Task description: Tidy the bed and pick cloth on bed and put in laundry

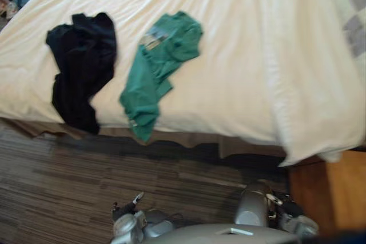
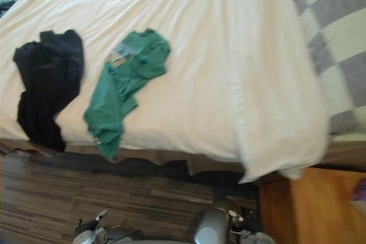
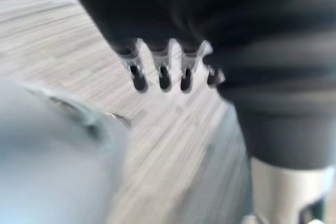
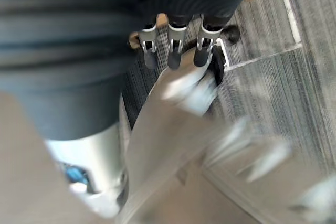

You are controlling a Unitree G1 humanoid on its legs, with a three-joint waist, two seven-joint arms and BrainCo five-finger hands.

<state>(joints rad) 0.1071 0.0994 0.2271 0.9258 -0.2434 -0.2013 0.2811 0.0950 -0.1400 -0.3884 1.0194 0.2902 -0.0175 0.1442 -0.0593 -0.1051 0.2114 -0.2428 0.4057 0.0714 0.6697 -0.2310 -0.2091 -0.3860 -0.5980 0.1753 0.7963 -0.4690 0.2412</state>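
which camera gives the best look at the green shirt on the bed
The left eye view: the green shirt lies whole near the middle, its lower end hanging over the bed edge. The right eye view shows it whole too, further left. The wrist views face the floor.

Carpet strip (image 1: 68, 187) before bed: open from 6 to 8 o'clock. Bed sheet (image 1: 257, 55): wide bare stretch from 12 to 3 o'clock, open to reach. Black cloth (image 1: 80, 67) at 10 o'clock and green cloth (image 1: 157, 67) just left of centre lie apart, bare sheet between; both droop over near edge. Wooden unit (image 1: 337, 192) at 4 o'clock blocks floor beside overhanging sheet corner (image 1: 309, 144). Checkered cover (image 2: 337, 44) at 2 o'clock bounds right side.
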